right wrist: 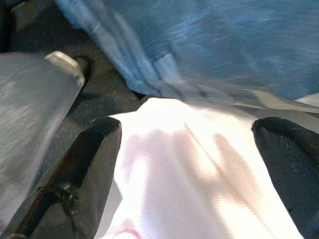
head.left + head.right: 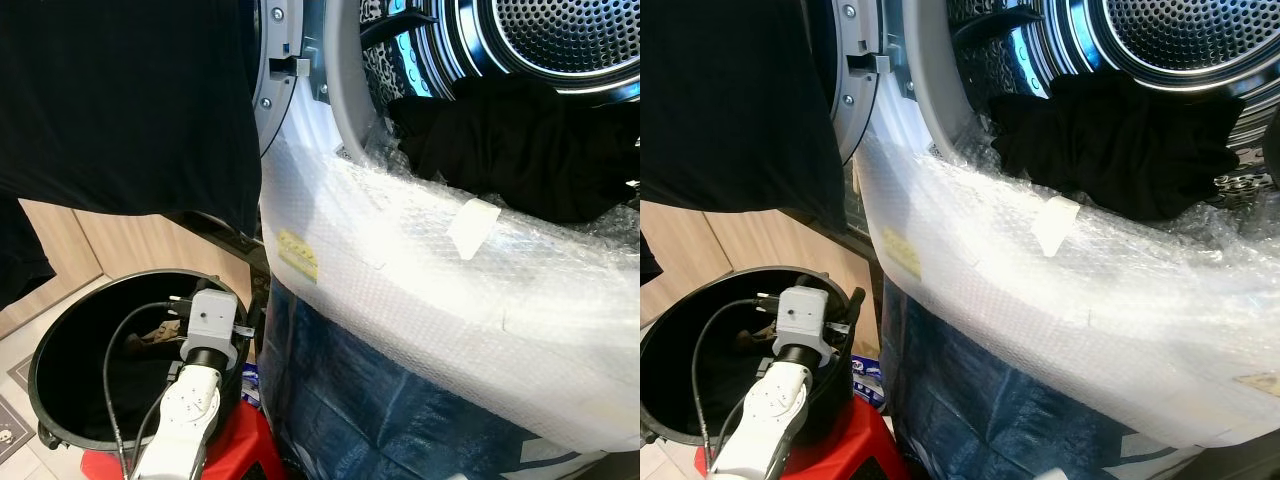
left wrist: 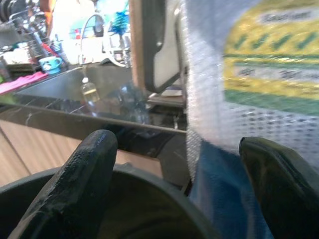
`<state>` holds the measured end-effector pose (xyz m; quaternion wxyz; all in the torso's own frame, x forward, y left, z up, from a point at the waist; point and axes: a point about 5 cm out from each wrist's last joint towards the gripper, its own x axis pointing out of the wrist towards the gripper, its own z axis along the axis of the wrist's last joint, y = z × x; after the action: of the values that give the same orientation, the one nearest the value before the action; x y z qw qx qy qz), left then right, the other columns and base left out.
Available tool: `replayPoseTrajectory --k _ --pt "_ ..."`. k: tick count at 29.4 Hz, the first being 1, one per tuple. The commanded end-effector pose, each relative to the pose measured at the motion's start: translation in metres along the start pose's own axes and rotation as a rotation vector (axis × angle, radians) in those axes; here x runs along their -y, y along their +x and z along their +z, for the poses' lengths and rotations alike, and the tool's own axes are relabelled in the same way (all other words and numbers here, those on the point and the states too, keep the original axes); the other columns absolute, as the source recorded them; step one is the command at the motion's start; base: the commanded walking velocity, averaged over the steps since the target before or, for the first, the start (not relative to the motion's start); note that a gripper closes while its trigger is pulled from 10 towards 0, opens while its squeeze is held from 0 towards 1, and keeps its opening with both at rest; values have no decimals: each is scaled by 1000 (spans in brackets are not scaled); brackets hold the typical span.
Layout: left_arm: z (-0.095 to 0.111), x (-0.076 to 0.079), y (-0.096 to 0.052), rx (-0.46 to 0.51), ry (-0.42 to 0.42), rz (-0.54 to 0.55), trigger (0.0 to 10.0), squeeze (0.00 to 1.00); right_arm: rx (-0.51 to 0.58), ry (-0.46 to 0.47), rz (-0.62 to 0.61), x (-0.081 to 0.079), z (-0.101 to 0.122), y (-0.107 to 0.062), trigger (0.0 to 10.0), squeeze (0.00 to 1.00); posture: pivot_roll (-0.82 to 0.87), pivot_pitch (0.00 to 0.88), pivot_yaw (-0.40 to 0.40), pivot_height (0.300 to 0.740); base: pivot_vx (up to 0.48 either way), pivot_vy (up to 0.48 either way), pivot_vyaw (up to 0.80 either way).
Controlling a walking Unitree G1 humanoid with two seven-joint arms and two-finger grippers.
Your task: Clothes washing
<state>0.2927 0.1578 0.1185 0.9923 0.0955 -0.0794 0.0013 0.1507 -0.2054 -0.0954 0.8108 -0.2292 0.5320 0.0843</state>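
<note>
Left gripper (image 3: 174, 184): fingers spread wide, empty, over the black basket (image 2: 60, 340) beside the washer.
Right gripper (image 1: 189, 169): fingers apart, nothing pinched, white cloth beneath.
Black clothes (image 2: 520, 150): heaped in the drum mouth (image 2: 560, 40), spilling onto bubble wrap (image 2: 420, 260).
Handling: likely soft, light, floppy; pinch a raised fold.

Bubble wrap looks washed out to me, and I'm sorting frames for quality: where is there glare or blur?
Left eye view: bubble wrap glares near white in sunlight, bucket inside deep shadow. Right eye view: same glare, drum sharp. Left wrist view: fingers soft, label blurred. Right wrist view: white cloth overexposed, blue fabric smeared.
</note>
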Motion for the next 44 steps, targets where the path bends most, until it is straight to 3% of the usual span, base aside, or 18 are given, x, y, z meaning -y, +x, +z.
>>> replayPoseTrajectory --k 1,6,10,12,14,15,16,18,22,26,31,32,37,39,44 --pt "5 -3 -1 11 9 0 10000 0 37 -28 9 -6 9 1 10000 0 65 105 -76 740 0 0 0" --pt "14 -19 -6 20 55 -4 10000 0 62 -110 -25 -14 21 2 10000 0 74 122 -68 740 0 0 0" --pt "13 -39 -16 -7 96 -14 10000 0 81 -255 -24 -19 27 2 10000 0 87 132 -58 740 0 0 0" --pt "21 -52 -19 -11 78 2 10000 0 82 -207 -34 -19 27 2 10000 0 86 132 -58 740 0 0 0" --pt "28 -54 -22 -40 44 -85 10000 0 84 -207 -25 -21 27 2 10000 0 108 129 -57 740 0 0 0" --pt "31 -56 -23 -44 19 -111 10000 749 85 -218 -20 -22 27 2 10000 0 110 126 -57 740 0 0 0" --pt "34 -58 -24 -46 -11 -123 10000 1000 85 -230 -16 -24 27 2 10000 0 112 125 -57 740 0 0 0" --pt "40 -67 -24 -39 -57 -101 10000 1000 83 -242 -9 -26 26 2 10000 0 125 117 -56 740 0 0 0" --pt "43 -96 -17 -49 -222 148 10000 1000 80 -250 -2 -29 24 1 10000 0 132 104 -53 740 0 0 0" --pt "15 -105 -16 -170 -345 248 10000 1000 82 -254 5 -32 25 1 10000 0 114 79 -45 740 0 0 0" --pt "-2 -95 -12 -277 -409 183 10000 1000 90 -247 0 -30 28 1 10000 0 107 62 -44 740 0 0 0" --pt "-14 -93 -10 -357 -428 175 10000 1000 90 -259 8 -30 28 1 10000 0 112 50 -46 740 0 0 0" --pt "-28 -92 -4 -443 -469 163 10000 1000 88 -257 6 -30 28 2 10000 0 107 49 -47 740 0 0 0" --pt "-39 -96 1 -519 -483 169 10000 1000 87 -235 4 -29 29 2 10000 0 98 48 -41 740 0 0 0" --pt "-49 -93 9 -581 -438 123 10000 1000 78 -228 4 -27 26 2 10000 0 96 42 -55 740 0 0 0"
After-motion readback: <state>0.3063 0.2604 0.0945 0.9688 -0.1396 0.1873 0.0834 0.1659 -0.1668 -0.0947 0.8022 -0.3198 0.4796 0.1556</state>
